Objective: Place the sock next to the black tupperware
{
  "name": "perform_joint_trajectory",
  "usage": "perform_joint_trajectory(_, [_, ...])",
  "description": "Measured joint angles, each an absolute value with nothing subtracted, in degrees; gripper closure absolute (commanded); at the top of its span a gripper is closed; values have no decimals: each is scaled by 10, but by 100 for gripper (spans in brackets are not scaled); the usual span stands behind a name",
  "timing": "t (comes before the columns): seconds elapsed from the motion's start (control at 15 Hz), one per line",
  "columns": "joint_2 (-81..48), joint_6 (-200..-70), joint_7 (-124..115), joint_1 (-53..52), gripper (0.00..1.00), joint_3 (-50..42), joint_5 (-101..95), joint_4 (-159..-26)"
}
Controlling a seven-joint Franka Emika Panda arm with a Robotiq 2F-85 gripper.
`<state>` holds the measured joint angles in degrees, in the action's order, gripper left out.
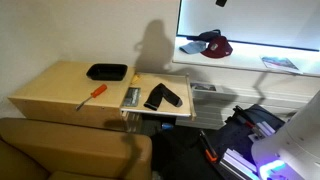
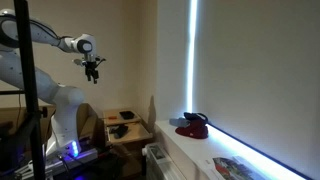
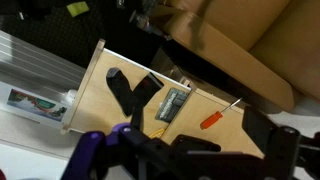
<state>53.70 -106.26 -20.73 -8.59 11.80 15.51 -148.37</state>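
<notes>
The black sock [image 1: 160, 96] lies bent in an L on the light wooden table [image 1: 60, 85], near its end by the robot. The black tupperware [image 1: 106, 71] stands at the table's back edge, about a hand-length from the sock. In the wrist view the sock [image 3: 130, 90] lies far below; the tupperware is partly hidden there behind the gripper. My gripper [image 2: 92, 68] hangs high in the air above the table, well clear of both. Its fingers [image 3: 185, 150] are spread wide and hold nothing. In an exterior view the sock [image 2: 118, 131] and tupperware [image 2: 126, 116] show as small dark shapes.
An orange-handled screwdriver [image 1: 92, 95] lies on the table's front part. A grey remote [image 1: 131, 96] lies right beside the sock. A dark red cap [image 1: 212, 45] sits on the lit windowsill. A brown sofa [image 1: 70, 150] stands in front of the table.
</notes>
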Motion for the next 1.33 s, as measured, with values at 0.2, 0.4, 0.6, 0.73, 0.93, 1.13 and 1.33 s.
perform_joint_trajectory(0.2, [537, -1063, -207, -86, 0, 118, 155, -1484])
perform_joint_trajectory(0.4, [535, -1063, -208, -84, 0, 120, 152, -1486])
perform_joint_trajectory(0.6, [498, -1111, -228, -66, 0, 152, 144, -1529])
perform_joint_trajectory(0.73, [454, -1184, -255, -59, 0, 190, 139, -1564])
perform_joint_trajectory(0.93, [387, -1326, -329, -32, 0, 267, 121, -1603])
perform_joint_trajectory(1.13, [294, -1445, -470, 50, 0, 349, 30, -1602])
perform_joint_trajectory(1.33, [210, -1494, -571, 99, 0, 356, -20, -1601])
